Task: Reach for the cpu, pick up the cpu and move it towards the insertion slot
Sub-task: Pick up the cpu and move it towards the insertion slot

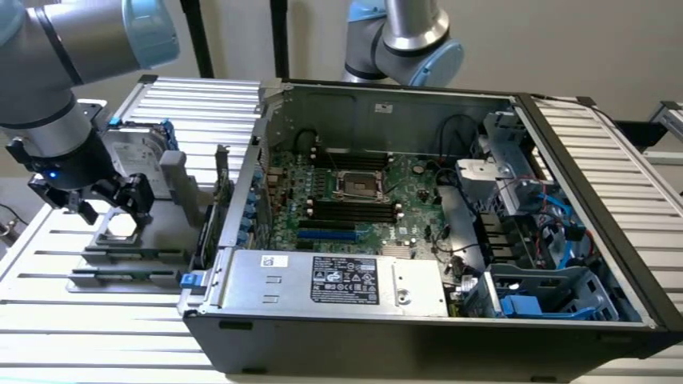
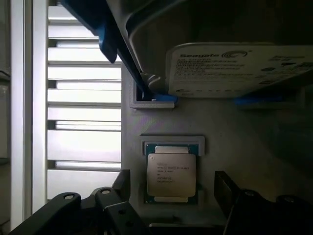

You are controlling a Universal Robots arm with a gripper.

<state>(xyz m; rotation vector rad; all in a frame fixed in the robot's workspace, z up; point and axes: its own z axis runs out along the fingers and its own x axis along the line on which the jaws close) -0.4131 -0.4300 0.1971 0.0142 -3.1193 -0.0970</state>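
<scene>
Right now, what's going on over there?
The arm's gripper hangs open over the grey holder beside the computer case. Its fingers stand on either side of the cpu, which lies flat in the holder, not gripped. The insertion slot is on the green motherboard inside the case.

The exterior camera looks down from high and well back of the computer case [image 1: 427, 348], taking in the grey holder [image 1: 128, 244] beside the case. My wrist camera faces down close over that holder [image 2: 244, 142] and the cpu [image 2: 171, 175] on it; both views share these.
</scene>
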